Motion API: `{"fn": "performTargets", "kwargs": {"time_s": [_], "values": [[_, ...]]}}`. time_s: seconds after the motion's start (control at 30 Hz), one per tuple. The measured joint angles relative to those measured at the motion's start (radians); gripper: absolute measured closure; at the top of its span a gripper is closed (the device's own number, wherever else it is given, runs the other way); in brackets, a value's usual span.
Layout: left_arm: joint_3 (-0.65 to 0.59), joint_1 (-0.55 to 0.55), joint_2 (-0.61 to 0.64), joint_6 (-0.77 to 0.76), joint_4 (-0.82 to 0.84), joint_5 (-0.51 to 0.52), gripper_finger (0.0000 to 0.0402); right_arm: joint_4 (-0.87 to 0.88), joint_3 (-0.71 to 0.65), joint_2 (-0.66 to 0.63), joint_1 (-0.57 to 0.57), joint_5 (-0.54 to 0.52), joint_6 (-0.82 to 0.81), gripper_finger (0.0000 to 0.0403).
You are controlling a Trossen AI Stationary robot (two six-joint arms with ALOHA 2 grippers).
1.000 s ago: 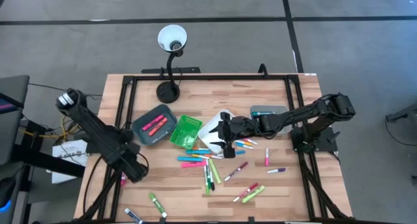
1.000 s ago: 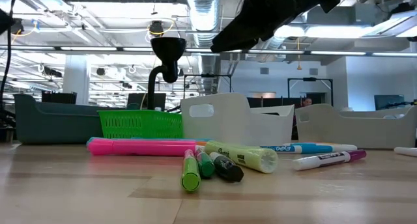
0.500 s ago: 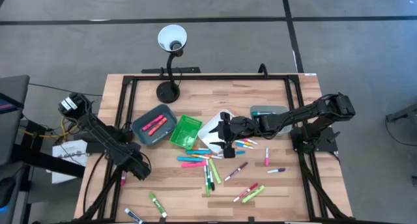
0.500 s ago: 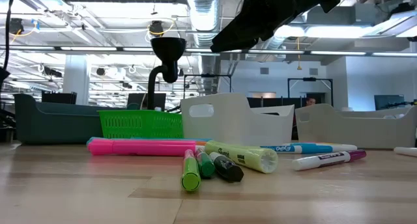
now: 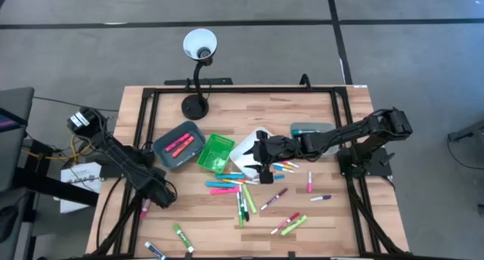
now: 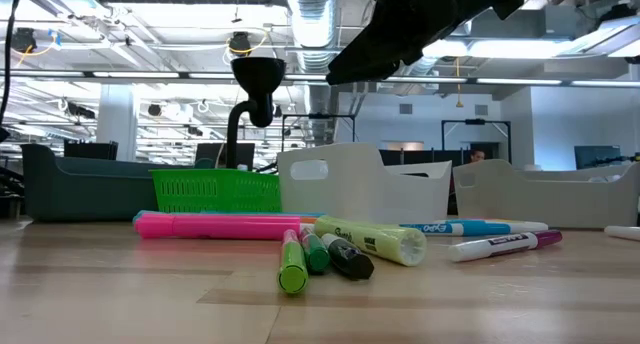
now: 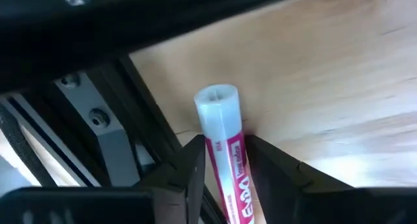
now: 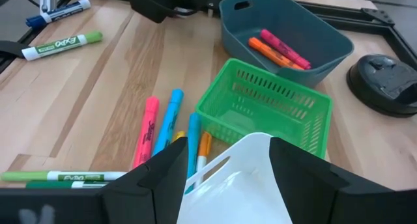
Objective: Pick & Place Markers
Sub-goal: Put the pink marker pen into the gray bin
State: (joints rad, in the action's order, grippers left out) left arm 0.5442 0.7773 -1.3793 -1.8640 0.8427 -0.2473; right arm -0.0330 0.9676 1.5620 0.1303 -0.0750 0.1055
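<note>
pink-labelled marker with a pale barrel end sits directly between the fingers of my left gripper, at the table's left edge beside the black frame rail. its long axis runs forward along the line of the fingers, pale end pointing away from the wrist, so the jaws bracket the barrel from both sides. i read them as pinching it or very nearly so; i cannot confirm firm contact on both sides.

my right gripper hangs near the table's centre over the white bin, fingers spread wide and empty. the grey bin, already holding pink and orange markers, lies toward the back edge from the left gripper, so the left arm is the nearer one for the carry.
</note>
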Motion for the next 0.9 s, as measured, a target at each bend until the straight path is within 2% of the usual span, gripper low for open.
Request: {"fn": "performTargets", "kwargs": {"time_s": [0.23, 0.37, 0.53, 0.67, 0.8, 0.9], "values": [[0.012, 0.000, 0.001, 0.030, -0.034, 0.046, 0.0340, -0.002, 0.000, 0.000, 0.000, 0.000, 0.000, 0.0198], [0.039, 0.000, -0.002, 0.033, -0.048, 0.111, 0.0341, -0.005, 0.000, 0.000, 0.000, 0.000, 0.000, 0.0198], [0.163, -0.002, -0.003, 0.077, -0.064, 0.311, 0.0341, -0.017, 0.000, 0.000, 0.000, -0.001, 0.008, 0.0198], [0.274, -0.002, -0.003, 0.120, -0.061, 0.537, 0.0341, -0.008, -0.001, -0.019, 0.002, -0.002, 0.034, 0.0198], [0.352, -0.012, -0.003, 0.274, -0.072, 0.766, 0.0341, 0.072, -0.001, -0.103, 0.014, -0.022, 0.050, 0.0198], [0.390, -0.041, -0.003, 0.457, -0.101, 0.926, 0.0341, 0.159, -0.001, -0.190, 0.028, -0.074, 0.020, 0.0198]]}}
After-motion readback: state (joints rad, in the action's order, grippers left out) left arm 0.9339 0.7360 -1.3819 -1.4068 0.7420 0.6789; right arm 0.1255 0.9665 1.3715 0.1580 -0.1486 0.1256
